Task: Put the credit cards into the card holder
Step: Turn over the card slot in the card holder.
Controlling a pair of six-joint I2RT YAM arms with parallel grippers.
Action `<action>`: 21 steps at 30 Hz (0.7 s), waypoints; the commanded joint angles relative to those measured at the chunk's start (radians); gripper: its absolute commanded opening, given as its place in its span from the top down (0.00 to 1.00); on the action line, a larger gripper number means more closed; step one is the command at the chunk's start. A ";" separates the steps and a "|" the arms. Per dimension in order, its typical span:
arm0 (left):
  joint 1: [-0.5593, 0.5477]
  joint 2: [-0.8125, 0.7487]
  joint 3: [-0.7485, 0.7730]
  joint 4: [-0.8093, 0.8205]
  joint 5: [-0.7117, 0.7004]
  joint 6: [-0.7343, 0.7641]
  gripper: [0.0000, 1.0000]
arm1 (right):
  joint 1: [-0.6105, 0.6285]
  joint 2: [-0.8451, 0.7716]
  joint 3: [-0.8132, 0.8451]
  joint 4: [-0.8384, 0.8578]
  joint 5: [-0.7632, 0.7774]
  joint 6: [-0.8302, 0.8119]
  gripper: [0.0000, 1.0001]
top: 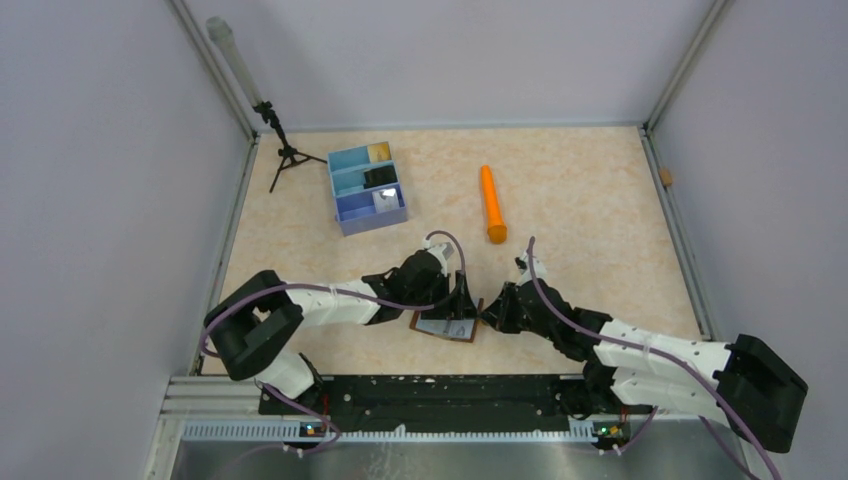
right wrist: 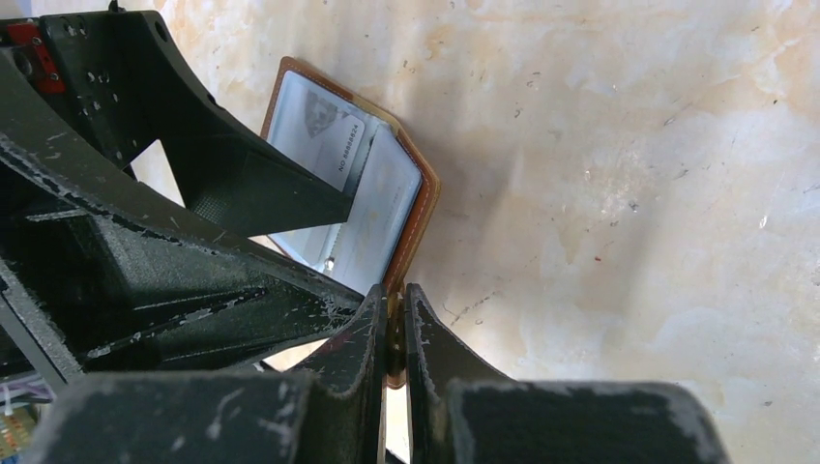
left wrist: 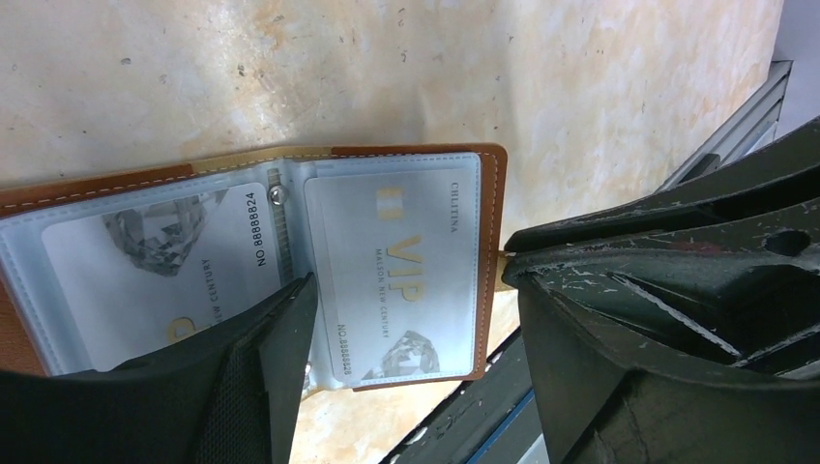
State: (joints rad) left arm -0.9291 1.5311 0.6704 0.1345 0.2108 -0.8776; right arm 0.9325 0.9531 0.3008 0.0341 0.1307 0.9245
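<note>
The brown leather card holder (top: 445, 327) lies open on the table between both arms. In the left wrist view its clear sleeves hold two silvery VIP cards (left wrist: 396, 261), one on each page. My left gripper (left wrist: 411, 358) is open above it, one finger (left wrist: 251, 377) resting on the fold, the other off its right edge. My right gripper (right wrist: 395, 309) is shut on the holder's brown right edge (right wrist: 425, 208). In the top view the left gripper (top: 462, 303) and right gripper (top: 489, 315) meet at the holder. A tan-gold card (top: 380, 152), a black card (top: 380, 177) and a white card (top: 382, 200) sit in the tray.
A blue three-compartment tray (top: 345, 190) stands at the back left. An orange cylinder (top: 492, 205) lies at the back centre. A small black tripod (top: 285, 150) stands near the back left corner. Metal rails border the table, with a black base rail (top: 430, 395) at the near edge.
</note>
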 commanded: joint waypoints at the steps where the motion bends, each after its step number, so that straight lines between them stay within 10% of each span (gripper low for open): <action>1: -0.004 0.013 0.020 -0.004 -0.024 0.015 0.22 | -0.005 -0.036 0.000 0.072 -0.019 -0.012 1.00; 21: -0.005 -0.042 0.059 -0.178 -0.122 0.068 0.26 | -0.005 -0.032 -0.002 0.054 -0.002 -0.015 1.00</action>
State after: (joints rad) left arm -0.9314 1.5223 0.7071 0.0143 0.1329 -0.8368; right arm 0.9329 0.9417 0.3004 0.0566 0.1146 0.9176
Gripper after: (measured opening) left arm 0.735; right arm 0.047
